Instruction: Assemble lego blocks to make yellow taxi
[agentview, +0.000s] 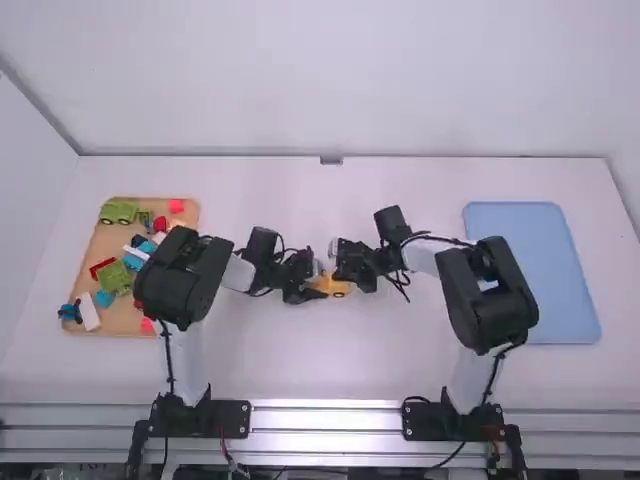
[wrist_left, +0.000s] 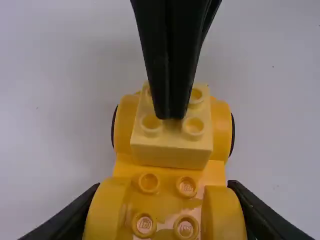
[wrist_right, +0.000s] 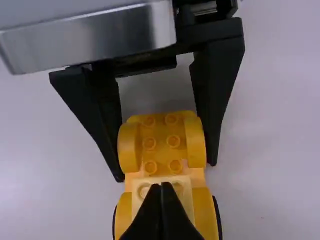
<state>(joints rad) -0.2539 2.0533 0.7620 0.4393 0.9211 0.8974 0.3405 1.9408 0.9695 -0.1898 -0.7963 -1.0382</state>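
High view: you have both arms reaching inward, their grippers meeting over the orange-yellow plastic car base with rounded fenders (agentview: 338, 288), located near the centre of the white table (agentview: 280, 360). Your left gripper (agentview: 316, 286) works from the car base's nine o'clock side, your right gripper (agentview: 342, 272) from above.

Left wrist view: your left gripper (wrist_left: 164, 200) is gripping the car base, one finger against the outside of each fender at one end. A pale yellow studded plastic block (wrist_left: 172, 155) sits between the fenders at the other end, beside the black wheels (wrist_left: 233, 135).

Right wrist view: your right gripper (wrist_right: 162, 187) is closed, nothing between its fingers; the tips are together over the pale block's studs. You cannot confirm contact from these views.

High view, surroundings: you have a tan tray (agentview: 100, 240) of mixed coloured blocks at nine o'clock from the car base, with a green block vehicle (agentview: 118, 212) at its eleven o'clock corner. A blue rectangular tray (agentview: 545, 265) lies at three o'clock.
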